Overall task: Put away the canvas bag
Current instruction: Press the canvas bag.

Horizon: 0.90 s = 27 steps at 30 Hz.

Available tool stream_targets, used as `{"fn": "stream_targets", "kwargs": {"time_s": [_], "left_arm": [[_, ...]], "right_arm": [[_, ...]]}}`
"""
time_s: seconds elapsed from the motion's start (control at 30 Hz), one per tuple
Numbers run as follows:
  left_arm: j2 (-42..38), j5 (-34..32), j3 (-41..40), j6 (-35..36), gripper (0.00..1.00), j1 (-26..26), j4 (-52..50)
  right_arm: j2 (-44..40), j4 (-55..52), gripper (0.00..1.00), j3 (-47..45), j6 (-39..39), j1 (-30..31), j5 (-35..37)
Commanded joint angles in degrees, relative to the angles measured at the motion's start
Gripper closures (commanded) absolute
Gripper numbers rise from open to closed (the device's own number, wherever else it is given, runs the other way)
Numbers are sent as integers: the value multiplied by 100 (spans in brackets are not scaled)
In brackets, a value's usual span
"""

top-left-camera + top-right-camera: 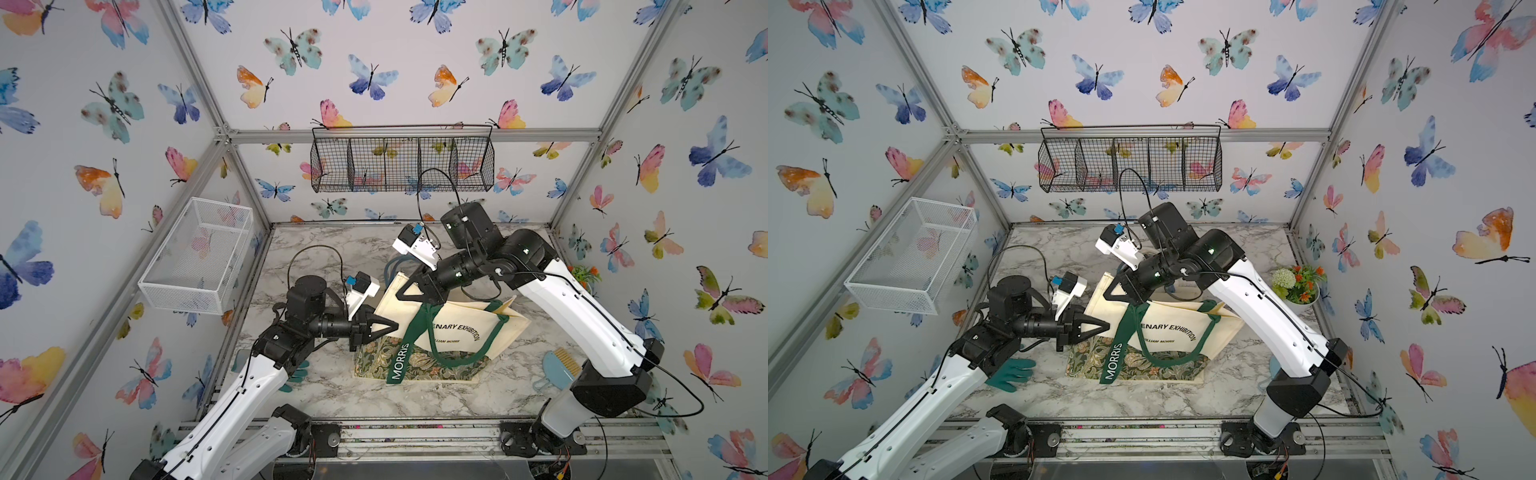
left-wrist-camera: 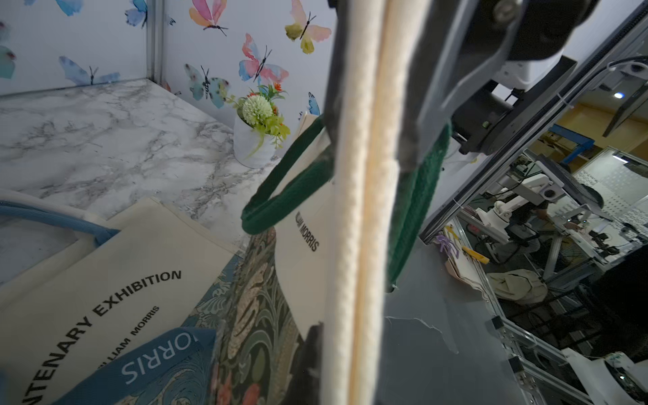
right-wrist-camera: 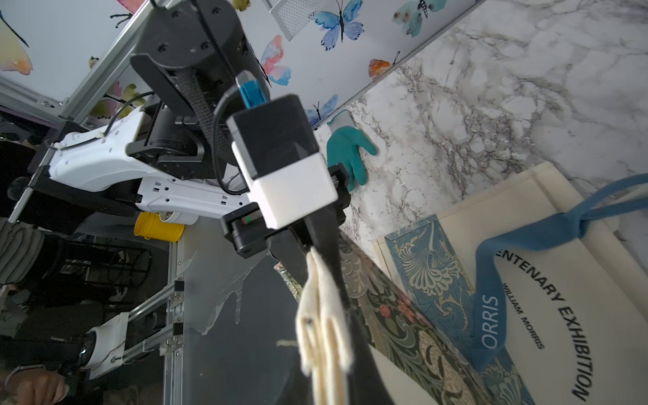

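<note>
- Up and to the left of the canvas bag (image 1: 453, 316), a white mesh basket (image 1: 183, 293) hangs on the side wall with its top open. I judge it the roomier place for the bag.
- Just left of the bag, my left gripper (image 1: 392, 325) is clamped on its cream side edge (image 2: 364, 210). The left wrist view shows the jaws closed on a doubled fold of canvas.
- Below and to the left of the bag, a green glove (image 1: 1011, 374) lies on the marble tabletop (image 1: 332, 395), under the left arm.
- The bag itself is raised between both grippers. Its floral lower panel appears to rest on the tabletop, on a second bag with blue handles (image 2: 105, 280).
- I expect it to handle as light, soft, floppy cloth that sags between grips. The stitched hem is the firmest hold.
- A green strap (image 1: 398, 365) dangles loose in front of the bag and could snag on a basket rim.
- At the bag's upper edge, my right gripper (image 1: 401, 296) is closed on the cream hem, close beside the left one.
- Behind and above the bag, a black wire basket (image 1: 401, 166) on the back wall is split into narrow compartments, a tight fit in my judgement.
- To the right of the bag sit a flower pot (image 1: 1298, 286) and a blue brush (image 1: 559, 368), so there is less open room on that side.
</note>
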Motion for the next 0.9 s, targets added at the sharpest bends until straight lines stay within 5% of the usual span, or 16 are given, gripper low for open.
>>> {"fn": "stream_targets", "kwargs": {"time_s": [0.0, 0.03, 0.1, 0.2, 0.23, 0.33, 0.4, 0.43, 0.5, 0.53, 0.6, 0.63, 0.7, 0.73, 0.8, 0.87], "left_arm": [[-55, 314, -234, -210, 78, -62, 99], [-69, 392, -294, -315, 45, -74, 232], [-144, 385, -463, -497, 35, -116, 549], [-167, 429, -663, -586, 96, -137, 858], [-137, 452, -698, -605, 99, -142, 885], [-38, 432, -758, -699, 48, -191, 983], [-18, 489, -774, -631, 92, -232, 1001], [-12, 471, -780, -596, 96, -251, 975], [-11, 365, -779, -618, 56, -247, 930], [-11, 295, -790, -629, 52, -253, 913], [-3, 366, -807, -580, 93, -250, 913], [12, 369, -800, -577, 94, -249, 902], [17, 260, -804, -618, 47, -256, 866], [3, 191, -816, -637, 49, -255, 851], [-4, 362, -857, -582, 100, -260, 921], [19, 280, -828, -637, 90, -255, 923]], "right_arm": [[-140, 724, 98, 579, 221, -266, 542], [-149, 732, 98, 653, 253, -352, 569], [-171, 754, 98, 785, 315, -530, 589], [-223, 802, 98, 962, 415, -825, 607], [-249, 829, 98, 1004, 452, -931, 599], [-289, 890, 98, 1119, 505, -1157, 572], [-290, 949, 98, 1157, 543, -1255, 547], [-285, 959, 98, 1188, 548, -1294, 537], [-255, 955, 98, 1285, 551, -1353, 537], [-230, 949, 98, 1345, 548, -1388, 537], [-198, 961, 98, 1426, 557, -1436, 500], [-177, 968, 98, 1449, 565, -1447, 461], [-149, 966, 98, 1468, 574, -1464, 444], [-141, 962, 98, 1474, 578, -1467, 448], [-123, 945, 98, 1495, 565, -1473, 412], [-148, 930, 98, 1441, 533, -1476, 369]]}}
